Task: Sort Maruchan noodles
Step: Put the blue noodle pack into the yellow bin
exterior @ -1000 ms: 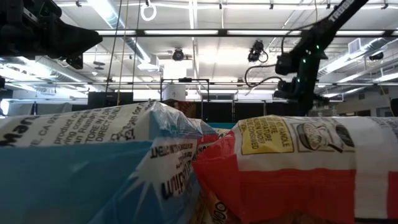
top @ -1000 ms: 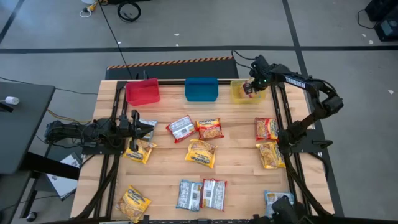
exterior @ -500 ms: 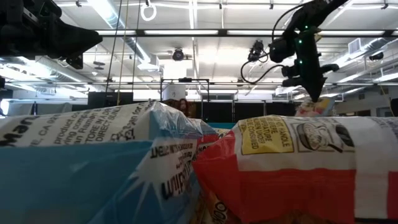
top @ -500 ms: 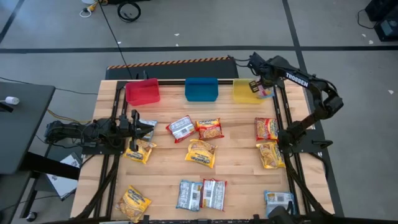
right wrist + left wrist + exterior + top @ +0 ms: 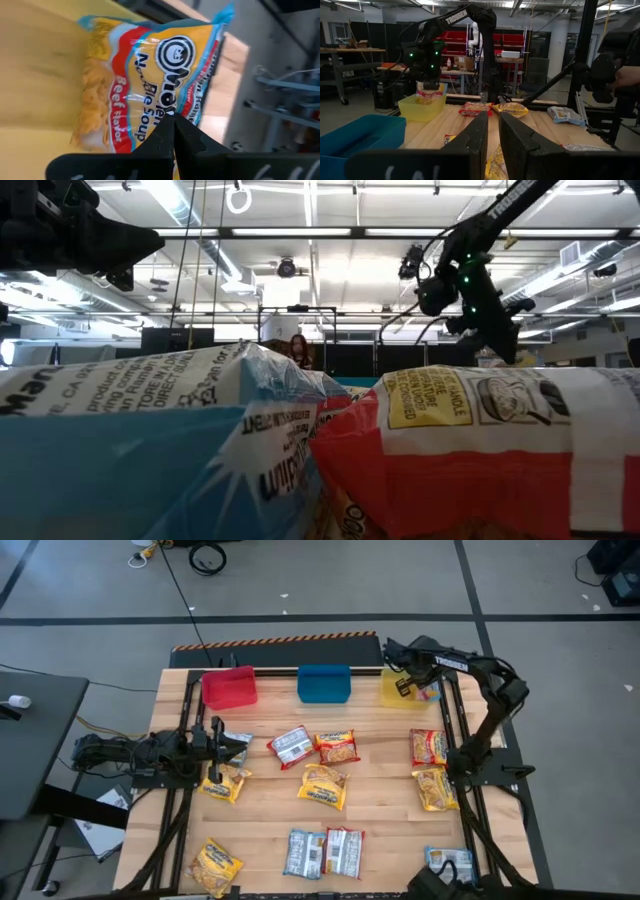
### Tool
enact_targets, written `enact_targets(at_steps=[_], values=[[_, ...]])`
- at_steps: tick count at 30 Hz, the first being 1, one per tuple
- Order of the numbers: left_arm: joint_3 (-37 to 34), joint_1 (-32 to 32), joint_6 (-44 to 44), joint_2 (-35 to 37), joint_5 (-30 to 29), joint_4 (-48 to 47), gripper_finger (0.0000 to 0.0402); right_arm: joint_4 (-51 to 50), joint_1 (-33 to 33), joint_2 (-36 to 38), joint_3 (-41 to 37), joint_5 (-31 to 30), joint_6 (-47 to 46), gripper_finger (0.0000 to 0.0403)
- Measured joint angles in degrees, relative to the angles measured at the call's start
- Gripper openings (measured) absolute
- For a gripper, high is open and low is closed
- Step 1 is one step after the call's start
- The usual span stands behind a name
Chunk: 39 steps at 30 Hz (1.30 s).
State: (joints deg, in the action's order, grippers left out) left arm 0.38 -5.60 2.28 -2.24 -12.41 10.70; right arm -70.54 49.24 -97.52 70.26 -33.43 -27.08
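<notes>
At the counter's (image 5: 380, 790) near edge, a blue-silver packet (image 5: 304, 852) and a red packet (image 5: 344, 851) of Maruchan noodles lie side by side, so close to the low camera that they fill the lower half of its frame. Midway across the wooden top, more packets lie scattered and unsorted, among them a yellow-orange packet (image 5: 323, 786). On the left side the left pincer (image 5: 238, 745) rests well above the boards, its fingers nearly closed on nothing, apparently waiting its turn. Farthest off, at the back edge, a red bin (image 5: 229, 687), a blue bin (image 5: 324, 683) and a yellow bin (image 5: 404, 688) stand in a row, evidently one for each packet colour. Over the yellow bin the right pincer (image 5: 408, 683) is clamped on a beef-flavour packet (image 5: 145, 85), held at the bin's mouth, seemingly ready for release. Beyond the counter stretches a grey-floored workshop with ceiling strip lights, shelving and benches.
</notes>
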Motion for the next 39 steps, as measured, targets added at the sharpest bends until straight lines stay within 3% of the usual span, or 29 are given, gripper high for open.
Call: enact_targets(at_steps=[6,14,20,24,28,32,39], values=[[-0.02,0.0,0.0,0.0,0.01,0.01,0.0052,0.79,-0.01,-0.77,0.0,-1.56,-0.03,0.0025],[-0.02,0.01,0.0,0.0,-0.01,0.0,0.0052,0.5,-0.58,1.01,0.0,-1.68,1.62,0.0108],[-0.02,0.01,0.0,0.0,-0.01,0.02,0.0052,-0.93,-6.96,6.14,0.0,-0.73,2.01,0.0157],[0.0,0.01,0.0,0.0,0.0,0.0,0.0052,-2.03,-18.27,10.37,0.0,5.15,-0.59,0.0166],[0.0,0.01,0.0,0.0,-0.01,0.02,0.0052,-2.12,-34.64,12.58,0.0,12.54,-8.38,0.0165],[-0.01,0.0,0.0,0.0,0.01,0.02,0.0052,-1.83,-53.96,11.75,0.0,19.75,-22.69,0.0164],[-0.02,0.01,0.0,0.0,0.01,0.02,0.0052,6.4,-81.97,5.86,0.0,39.77,-49.58,0.0164]])
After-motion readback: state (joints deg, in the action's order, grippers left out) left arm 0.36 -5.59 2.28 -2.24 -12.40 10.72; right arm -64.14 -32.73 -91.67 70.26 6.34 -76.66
